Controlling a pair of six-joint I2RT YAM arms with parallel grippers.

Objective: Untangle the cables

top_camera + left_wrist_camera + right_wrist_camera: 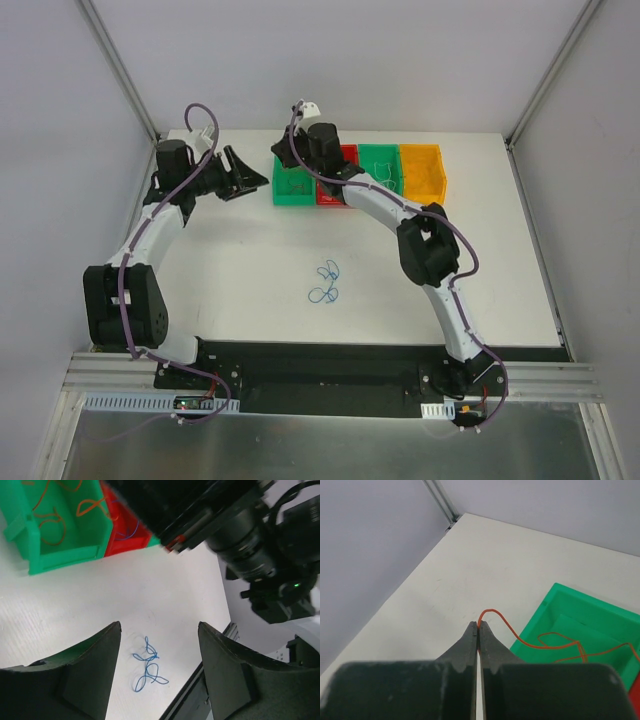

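A blue cable (325, 282) lies curled in loops on the white table in the middle; in the left wrist view the blue cable (148, 666) shows below and between my fingers, far off. My left gripper (243, 172) is open and empty, left of the bins; its jaws (160, 626) stand wide apart. My right gripper (283, 155) hovers at the left green bin (292, 188). It (478, 624) is shut on an orange cable (520, 637), which trails down into that green bin (600, 625). More orange cables (50, 522) lie in the same bin.
Four bins stand in a row at the back: green (60, 555), red (333, 192) with a thin blue wire (131, 530), green (380, 170) and orange (422, 170). Grey walls close in the table on three sides. The right arm (240, 535) fills the top right of the left wrist view.
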